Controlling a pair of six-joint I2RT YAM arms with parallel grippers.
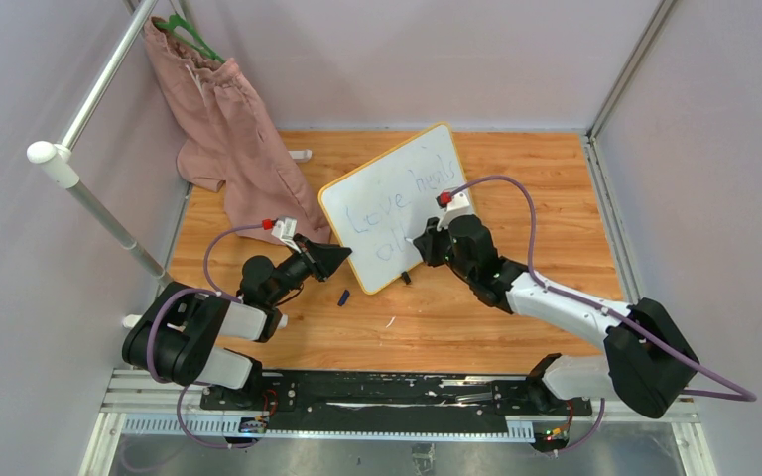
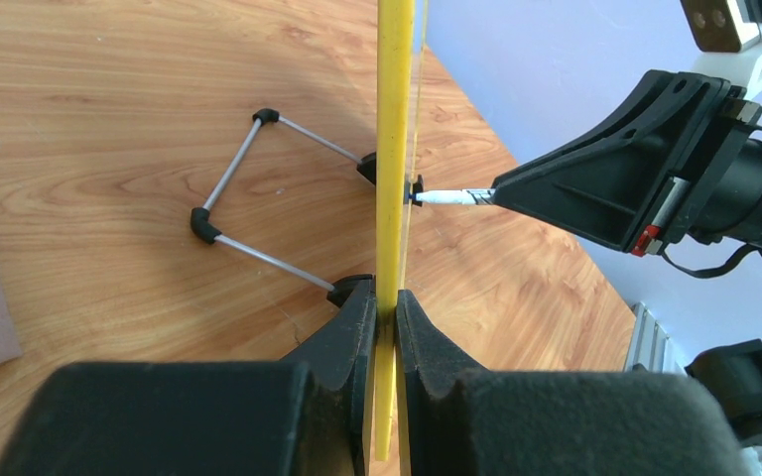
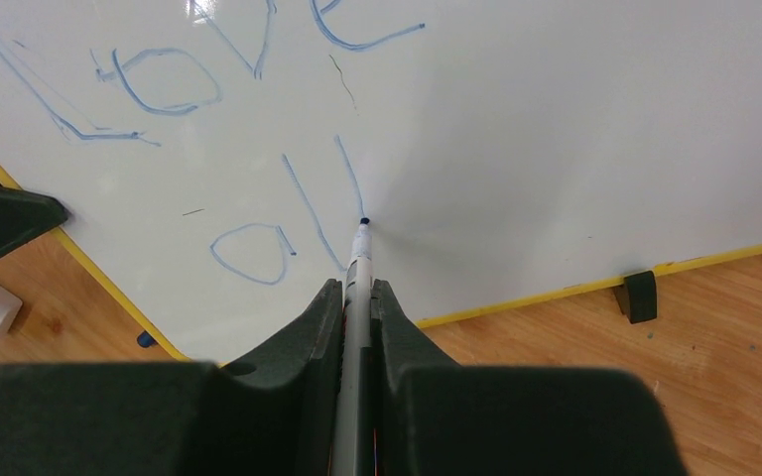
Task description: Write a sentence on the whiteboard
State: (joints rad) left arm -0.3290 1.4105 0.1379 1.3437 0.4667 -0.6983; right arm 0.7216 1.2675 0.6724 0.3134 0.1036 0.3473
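The whiteboard (image 1: pixel 397 203) with a yellow frame stands tilted on the wooden table. Faint blue words of the sentence (image 1: pixel 397 208) read "Love heals" over "all". My left gripper (image 1: pixel 342 256) is shut on the board's yellow edge (image 2: pixel 389 377), seen edge-on in the left wrist view. My right gripper (image 1: pixel 427 243) is shut on a marker (image 3: pixel 357 288). The marker's blue tip touches the board at the lower end of the second "l" of "all" (image 3: pixel 288 223). The marker also shows in the left wrist view (image 2: pixel 451 197), its tip against the board.
A pink garment (image 1: pixel 228 129) on a green hanger hangs from a rail at the back left. A small dark cap (image 1: pixel 343 297) lies on the table near the board's front corner. The board's wire stand (image 2: pixel 248 198) rests behind it. Grey walls enclose the table.
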